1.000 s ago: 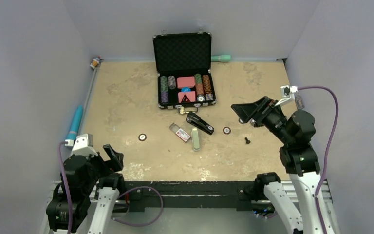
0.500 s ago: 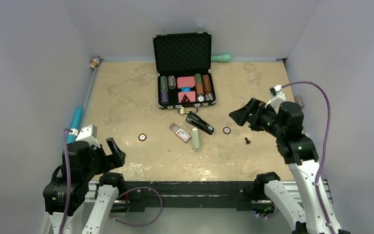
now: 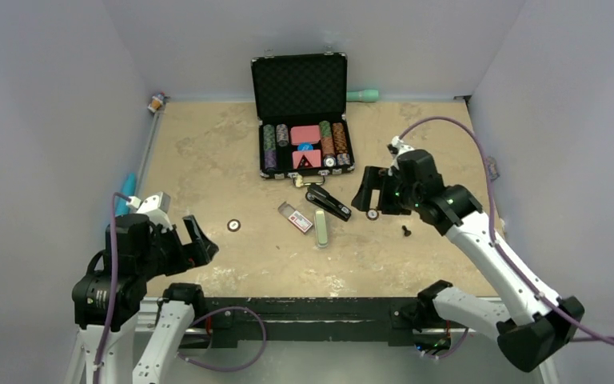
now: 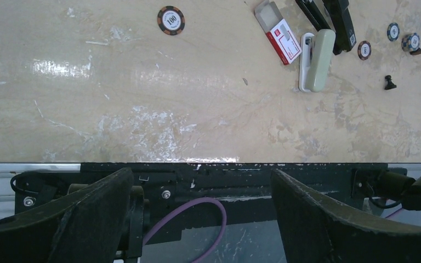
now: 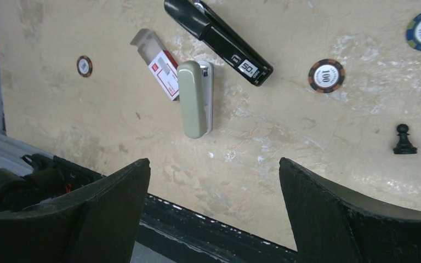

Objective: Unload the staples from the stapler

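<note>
Black stapler lies flat on the tabletop, angled, just in front of the open poker-chip case, untouched by either arm. Staples not visible anywhere; likely inside the magazine, so unloading looks not yet begun. Just on the near side of the stapler sit a pale green stapler and a clear box with a red label, the two side by side, close enough to crowd an approach from that side. Right pincer hangs over the tabletop just right of the stapler, above a loose chip, jaws spread wide with nothing between them. Its wrist view looks down on the stapler's whole length, which reads as lining up for a grasp from the free side. A small black pawn lies on its side near that arm's path, easy to knock. Left pincer hangs above the near left edge, well apart from everything, also wide open and empty, with only the table frame between its fingers in its own view. Probably held back as the second hand: one arm would need to pin the body while the other opens the magazine. The stapler is slim and smooth, so I expect it to slide if pushed rather than gripped
</note>
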Motion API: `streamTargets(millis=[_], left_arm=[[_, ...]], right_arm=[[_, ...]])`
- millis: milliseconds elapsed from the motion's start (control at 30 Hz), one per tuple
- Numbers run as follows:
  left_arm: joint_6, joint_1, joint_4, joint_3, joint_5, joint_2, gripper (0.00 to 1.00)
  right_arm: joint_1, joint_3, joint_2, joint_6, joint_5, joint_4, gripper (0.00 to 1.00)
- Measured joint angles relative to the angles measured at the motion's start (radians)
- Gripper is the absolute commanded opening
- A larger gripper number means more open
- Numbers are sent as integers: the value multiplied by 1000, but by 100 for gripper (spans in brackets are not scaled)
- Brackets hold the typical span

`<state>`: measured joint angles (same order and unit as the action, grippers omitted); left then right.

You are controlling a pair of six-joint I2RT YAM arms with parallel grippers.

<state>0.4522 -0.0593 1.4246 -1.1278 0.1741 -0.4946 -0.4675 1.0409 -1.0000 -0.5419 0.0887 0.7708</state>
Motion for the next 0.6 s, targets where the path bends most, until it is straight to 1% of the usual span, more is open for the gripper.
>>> streamTargets(millis=[133, 233, 333, 467, 600], left_arm=[[-2, 0, -14, 19, 15, -17, 95], [-4, 0, -19, 35, 14, -14, 94], [-13, 0, -25, 66, 11, 4, 94], [-25, 0, -24, 97, 1, 51, 94], [-27, 0, -26, 107, -7, 75, 94]], right_arm=[[-106, 22, -111, -27, -37, -10, 87], [-155, 37, -191, -36, -55, -25, 87], [-169, 61, -275, -25, -76, -44, 87], [-168, 110, -383, 21, -79, -65, 80], [-175, 152, -490, 53, -64, -94, 79]])
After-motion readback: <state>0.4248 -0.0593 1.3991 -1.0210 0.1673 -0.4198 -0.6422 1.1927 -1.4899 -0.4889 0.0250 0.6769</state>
